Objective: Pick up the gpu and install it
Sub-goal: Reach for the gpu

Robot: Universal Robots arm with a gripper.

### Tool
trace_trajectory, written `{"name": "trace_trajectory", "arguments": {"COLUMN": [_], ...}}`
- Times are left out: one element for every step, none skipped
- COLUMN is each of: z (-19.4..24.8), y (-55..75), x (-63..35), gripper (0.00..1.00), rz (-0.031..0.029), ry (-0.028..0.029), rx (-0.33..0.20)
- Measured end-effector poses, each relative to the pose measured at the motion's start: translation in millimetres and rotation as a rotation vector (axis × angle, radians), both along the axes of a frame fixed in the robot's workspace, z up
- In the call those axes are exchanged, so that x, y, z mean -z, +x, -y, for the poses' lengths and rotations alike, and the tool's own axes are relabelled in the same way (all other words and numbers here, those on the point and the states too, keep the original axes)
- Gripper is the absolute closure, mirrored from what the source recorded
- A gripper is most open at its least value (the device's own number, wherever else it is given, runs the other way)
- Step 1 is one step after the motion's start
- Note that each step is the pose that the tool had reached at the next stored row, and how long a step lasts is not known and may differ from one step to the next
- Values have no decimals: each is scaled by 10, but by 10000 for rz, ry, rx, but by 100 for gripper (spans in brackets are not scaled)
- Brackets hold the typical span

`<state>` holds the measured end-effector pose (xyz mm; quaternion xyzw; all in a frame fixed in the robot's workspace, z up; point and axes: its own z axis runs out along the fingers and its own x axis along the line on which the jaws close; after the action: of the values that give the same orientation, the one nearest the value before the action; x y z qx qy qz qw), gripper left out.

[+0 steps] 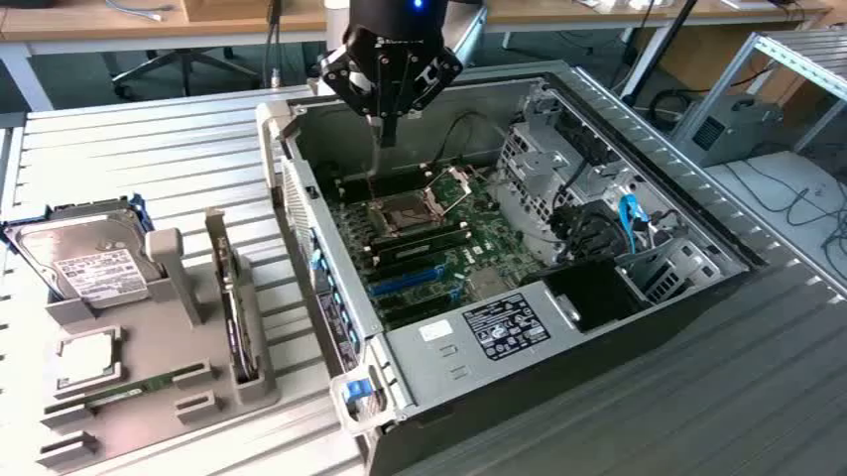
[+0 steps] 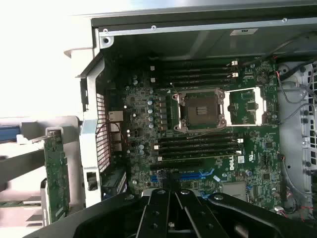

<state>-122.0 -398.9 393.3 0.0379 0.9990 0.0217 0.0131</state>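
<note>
hovering the gripper point(image 1: 387, 127) over the open case point(image 1: 688, 337), at its twelve-o'clock end in the exterior view, above the motherboard point(image 1: 497, 248). pressing the fingers fully together, gripping nothing. finding the gpu point(image 1: 233, 297) standing on edge in a slot of the grey holder point(image 1: 159, 416), at nine o'clock from the case and well apart from the gripper (gpu point(image 2: 56, 178) turning its green face to the wrist camera). sharing that holder: a hard drive point(image 1: 86, 263) at ten o'clock from the gpu, a ram stick point(image 1: 139, 385) at seven o'clock.
</note>
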Motion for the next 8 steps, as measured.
{"name": "trace_trajectory", "arguments": {"z": [0,0,0,0,0,0,0,0], "y": [-2,-8,-12,-14,-18,-23,-31,-34], "x": [0,0,0,0,0,0,0,0], "gripper": [89,89,89,89,89,89,89,89], "rz": [0,0,-1,-1,0,0,0,0], "ry": [0,0,0,0,0,0,-1,-1], "rx": [0,1,0,0,1,0,0,-1]}}
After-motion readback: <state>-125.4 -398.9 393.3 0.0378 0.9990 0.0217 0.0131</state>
